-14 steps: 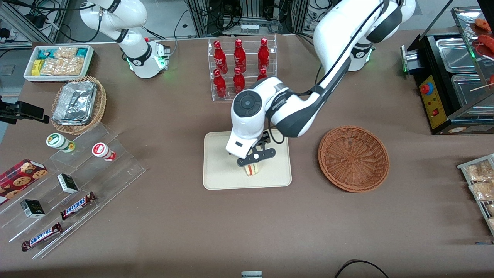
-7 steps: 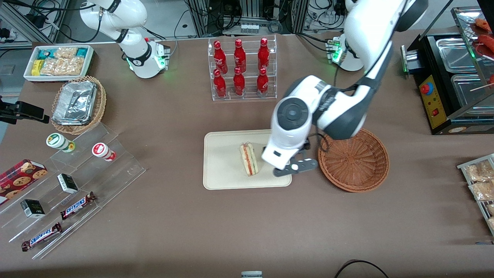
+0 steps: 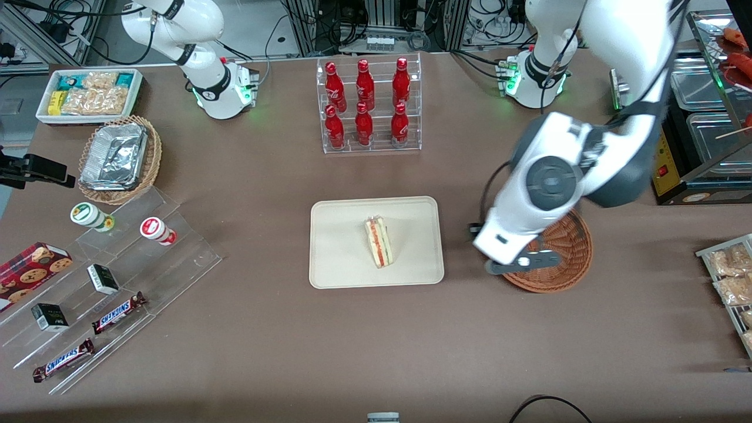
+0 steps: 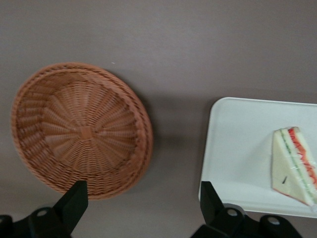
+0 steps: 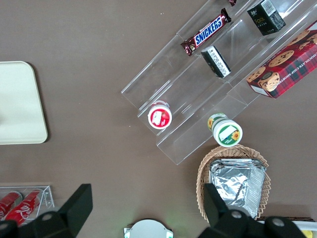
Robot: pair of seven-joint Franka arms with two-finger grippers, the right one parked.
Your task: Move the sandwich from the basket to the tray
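The working arm is covering much of the basket (image 3: pixel 564 276) in the front view, and is hiding the pincer (image 4: pixel 143 208) fingers there. In the left wrist view, the frame edge is cutting off the tray (image 4: pixel 233 148) and the sandwich (image 4: pixel 292 166).

The hand (image 3: pixel 520 262) is hanging with fingers (image 4: pixel 74 198) spread, above the basket's (image 3: pixel 564 276) rim nearest the tray (image 3: pixel 341 258). Between basket and tray a bare strip of desk (image 3: pixel 464 305) is lying open. The sandwich (image 3: pixel 379 241) is sitting mid-tray, bare tray surface showing all round it.
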